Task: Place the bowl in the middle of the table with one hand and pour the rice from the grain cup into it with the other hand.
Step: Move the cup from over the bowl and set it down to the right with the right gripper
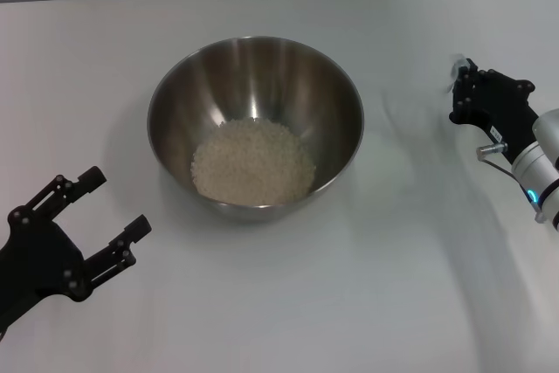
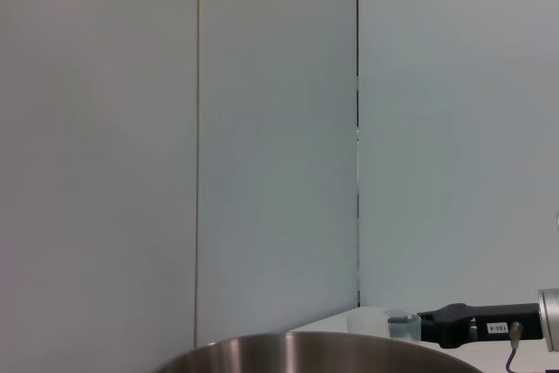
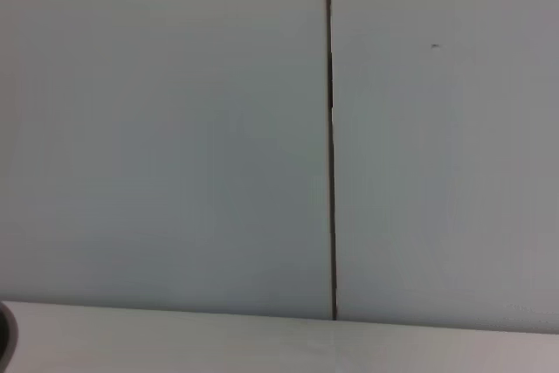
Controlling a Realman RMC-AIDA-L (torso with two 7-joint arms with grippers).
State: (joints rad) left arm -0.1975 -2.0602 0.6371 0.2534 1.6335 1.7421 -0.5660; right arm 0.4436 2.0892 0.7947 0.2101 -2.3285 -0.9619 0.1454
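Observation:
The steel bowl (image 1: 262,76) stands in the middle of the white table (image 1: 367,303) with a heap of rice (image 1: 253,162) in its bottom. Its rim also shows in the left wrist view (image 2: 306,354). My right gripper (image 1: 458,92) is at the table's right side, well clear of the bowl, shut on the clear grain cup (image 1: 455,70). In the left wrist view the cup (image 2: 376,322) stands upright at the tip of that gripper (image 2: 412,326), low over the table. My left gripper (image 1: 116,202) is open and empty at the front left, apart from the bowl.
A pale panelled wall (image 3: 175,128) runs behind the table's far edge (image 3: 262,342). Bare tabletop lies in front of the bowl and between the bowl and each gripper.

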